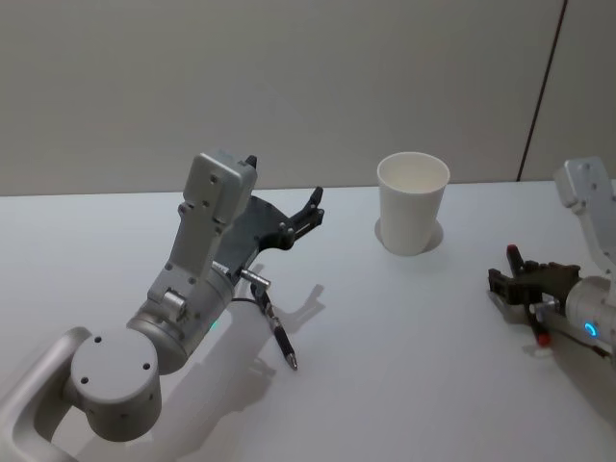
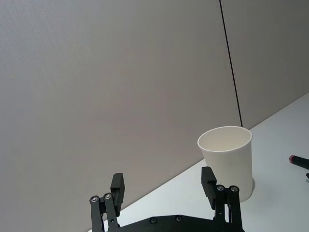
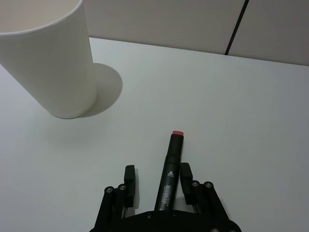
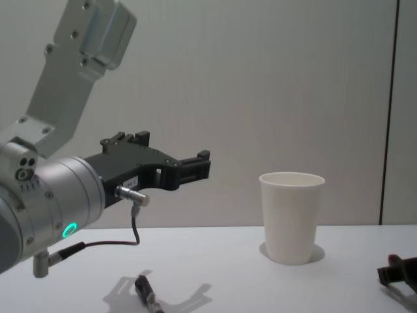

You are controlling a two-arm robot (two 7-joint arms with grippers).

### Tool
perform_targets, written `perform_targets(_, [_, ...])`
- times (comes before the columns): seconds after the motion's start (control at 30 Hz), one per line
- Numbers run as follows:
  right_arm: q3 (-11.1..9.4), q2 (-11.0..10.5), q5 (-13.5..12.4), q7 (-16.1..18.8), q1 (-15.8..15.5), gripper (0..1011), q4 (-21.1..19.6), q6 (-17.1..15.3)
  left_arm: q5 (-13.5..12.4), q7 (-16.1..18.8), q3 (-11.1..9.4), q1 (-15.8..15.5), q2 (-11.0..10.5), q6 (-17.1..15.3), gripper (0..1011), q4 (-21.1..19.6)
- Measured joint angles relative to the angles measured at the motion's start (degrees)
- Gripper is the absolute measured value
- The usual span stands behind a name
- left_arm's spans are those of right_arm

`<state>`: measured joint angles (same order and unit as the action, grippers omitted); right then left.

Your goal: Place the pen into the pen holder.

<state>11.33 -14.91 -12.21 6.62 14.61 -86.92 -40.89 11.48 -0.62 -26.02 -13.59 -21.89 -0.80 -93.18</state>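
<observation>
A black pen (image 3: 170, 174) with a red end lies flat on the white table between the fingers of my right gripper (image 3: 157, 176). That gripper is open and low over the table, with a gap between the pen and one finger. The pen holder (image 1: 412, 202), a white paper cup, stands upright at the back centre, with the right gripper (image 1: 520, 279) off to its right. My left gripper (image 1: 303, 217) is raised above the table left of the pen holder (image 2: 227, 162), open and empty. The pen's red end (image 2: 294, 159) also shows in the left wrist view.
A second black pen (image 1: 282, 342) with a silver tip lies on the table under my left arm, beside the arm's cable. A grey wall with a dark vertical seam stands behind the table (image 1: 404, 366).
</observation>
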Motion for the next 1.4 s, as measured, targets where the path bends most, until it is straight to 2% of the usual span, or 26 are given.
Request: perform_targets(1.4, [0.0,0.0,0.0,-0.1,0.0,293,0.1,-0.1,0.0,0.0,0.0,0.0,0.0,0.0,1000,0.0])
